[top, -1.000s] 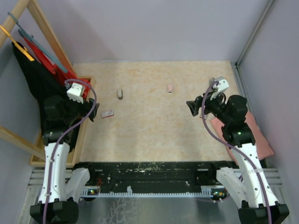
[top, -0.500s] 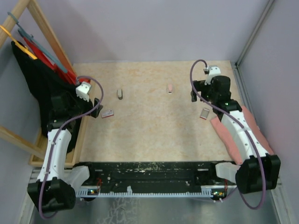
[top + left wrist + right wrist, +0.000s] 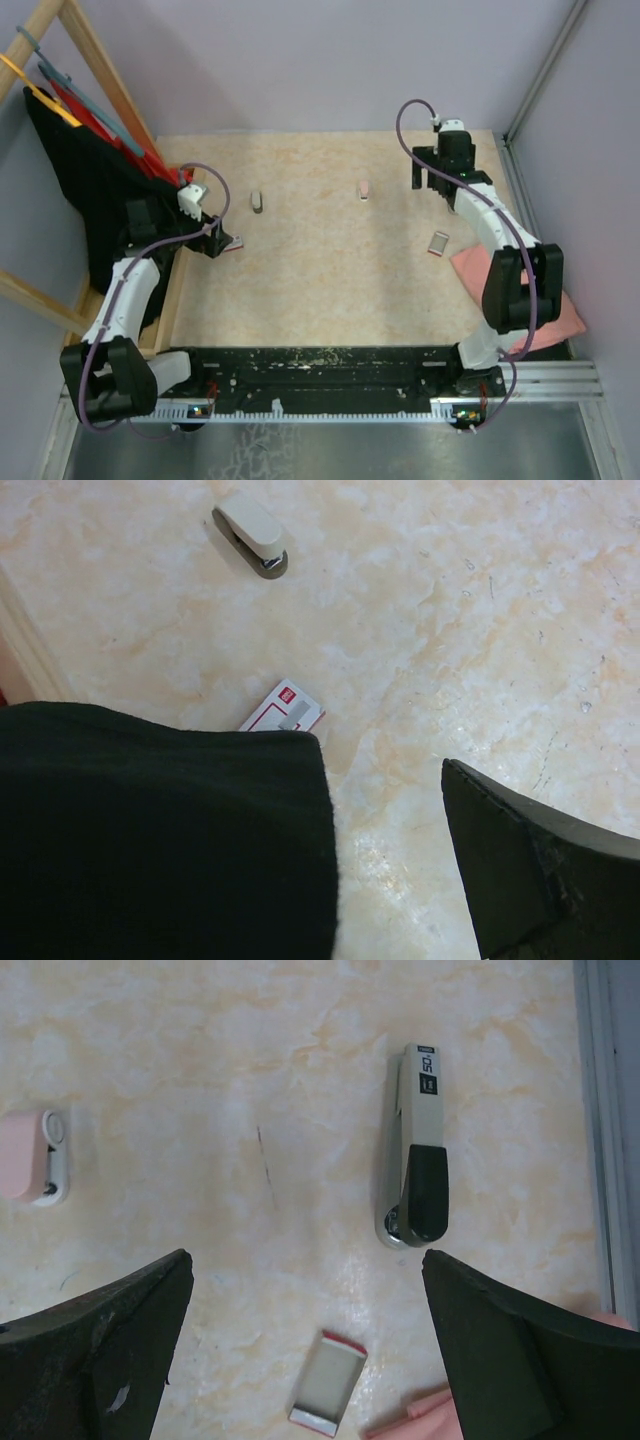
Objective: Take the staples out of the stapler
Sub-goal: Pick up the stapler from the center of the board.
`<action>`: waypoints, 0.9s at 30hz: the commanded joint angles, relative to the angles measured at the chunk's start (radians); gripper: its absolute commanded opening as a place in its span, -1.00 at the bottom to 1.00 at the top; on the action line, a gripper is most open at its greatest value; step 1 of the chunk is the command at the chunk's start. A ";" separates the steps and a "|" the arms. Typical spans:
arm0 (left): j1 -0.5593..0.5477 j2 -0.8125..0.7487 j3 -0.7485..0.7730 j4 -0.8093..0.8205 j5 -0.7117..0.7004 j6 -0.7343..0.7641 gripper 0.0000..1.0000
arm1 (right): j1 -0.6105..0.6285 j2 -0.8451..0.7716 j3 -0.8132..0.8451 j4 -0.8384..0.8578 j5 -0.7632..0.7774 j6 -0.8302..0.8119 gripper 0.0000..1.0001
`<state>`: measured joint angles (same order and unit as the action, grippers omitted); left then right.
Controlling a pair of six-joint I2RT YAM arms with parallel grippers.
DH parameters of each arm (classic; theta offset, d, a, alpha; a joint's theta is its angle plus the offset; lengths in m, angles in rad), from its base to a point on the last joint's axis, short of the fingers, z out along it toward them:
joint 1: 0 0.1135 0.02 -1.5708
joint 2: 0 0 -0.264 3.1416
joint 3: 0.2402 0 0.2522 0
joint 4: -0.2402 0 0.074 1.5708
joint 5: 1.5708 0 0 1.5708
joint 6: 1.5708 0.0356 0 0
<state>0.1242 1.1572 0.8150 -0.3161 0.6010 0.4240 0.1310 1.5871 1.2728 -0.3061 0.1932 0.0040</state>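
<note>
Three staplers lie on the table. A grey-and-black stapler point(image 3: 418, 1160) lies just beyond my open right gripper point(image 3: 305, 1260) point(image 3: 432, 176); the arm hides it from above. A pink mini stapler point(image 3: 35, 1157) point(image 3: 364, 189) lies to its left. A white mini stapler point(image 3: 252, 532) point(image 3: 257, 201) lies farther out from my open left gripper point(image 3: 385, 770) point(image 3: 213, 240). Just past the left fingers, a short dull-grey strip that looks like staples point(image 3: 294, 716) rests on a small red-and-white box point(image 3: 283, 708) point(image 3: 232, 243). Neither gripper holds anything.
An open, empty staple box point(image 3: 326, 1395) point(image 3: 438, 243) lies near the right gripper. A pink cloth point(image 3: 520, 295) point(image 3: 425, 1422) covers the right edge. Black fabric and red clothes on a wooden frame point(image 3: 90, 180) stand at the left; a metal rail point(image 3: 605, 1130) borders the right.
Both arms have come down from a higher pose. The left gripper came down beside the red-and-white box. The right gripper swung to the far right corner over the grey-and-black stapler.
</note>
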 commanded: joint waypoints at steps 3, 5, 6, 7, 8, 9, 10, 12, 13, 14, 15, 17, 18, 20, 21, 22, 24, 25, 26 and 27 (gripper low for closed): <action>-0.005 -0.071 -0.039 0.031 0.074 0.012 1.00 | -0.062 0.141 0.149 0.003 0.065 0.037 0.95; -0.006 -0.090 -0.050 0.038 0.093 0.016 1.00 | -0.080 0.171 0.174 -0.009 0.058 0.050 0.95; -0.005 -0.098 -0.055 0.038 0.100 0.020 1.00 | -0.090 0.185 0.183 -0.015 0.050 0.056 0.95; -0.005 -0.103 -0.059 0.038 0.105 0.022 1.00 | -0.101 0.197 0.190 -0.020 0.043 0.060 0.95; -0.005 -0.109 -0.061 0.040 0.108 0.023 1.00 | -0.111 0.210 0.197 -0.023 0.039 0.063 0.94; -0.005 -0.113 -0.065 0.040 0.111 0.023 1.00 | -0.120 0.225 0.204 -0.025 0.037 0.065 0.94; -0.005 -0.114 -0.066 0.042 0.112 0.024 1.00 | -0.129 0.238 0.214 -0.026 0.038 0.066 0.93; -0.006 -0.115 -0.070 0.043 0.114 0.025 1.00 | -0.148 0.260 0.228 -0.028 0.039 0.065 0.91; -0.005 -0.116 -0.070 0.043 0.115 0.025 1.00 | -0.157 0.272 0.237 -0.029 0.040 0.064 0.89; -0.005 -0.115 -0.071 0.043 0.115 0.025 1.00 | -0.166 0.287 0.247 -0.031 0.037 0.064 0.88; -0.006 -0.115 -0.072 0.043 0.115 0.025 1.00 | -0.175 0.301 0.257 -0.036 0.033 0.064 0.87; -0.006 -0.114 -0.074 0.043 0.118 0.025 1.00 | -0.193 0.331 0.281 -0.045 0.030 0.067 0.84; -0.006 -0.116 -0.075 0.044 0.118 0.027 1.00 | -0.200 0.344 0.292 -0.050 0.029 0.067 0.83; -0.005 -0.117 -0.077 0.045 0.120 0.027 1.00 | -0.212 0.371 0.311 -0.060 0.021 0.067 0.79; -0.006 -0.116 -0.077 0.046 0.120 0.027 1.00 | -0.216 0.384 0.320 -0.062 0.019 0.065 0.78; -0.006 -0.116 -0.078 0.046 0.120 0.028 1.00 | -0.219 0.395 0.327 -0.064 0.017 0.063 0.78; -0.005 -0.115 -0.079 0.047 0.121 0.029 1.00 | -0.223 0.415 0.338 -0.070 0.011 0.058 0.77; -0.005 -0.114 -0.081 0.048 0.121 0.029 1.00 | -0.223 0.424 0.342 -0.072 0.007 0.056 0.77; -0.006 -0.114 -0.080 0.048 0.122 0.030 1.00 | -0.223 0.435 0.346 -0.076 0.003 0.054 0.76; -0.007 -0.113 -0.080 0.048 0.123 0.029 1.00 | -0.223 0.443 0.349 -0.079 -0.003 0.054 0.76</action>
<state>0.1242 1.0534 0.7422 -0.2901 0.6945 0.4404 -0.0891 2.0033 1.5547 -0.3759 0.2127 0.0563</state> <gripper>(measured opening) 0.998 0.885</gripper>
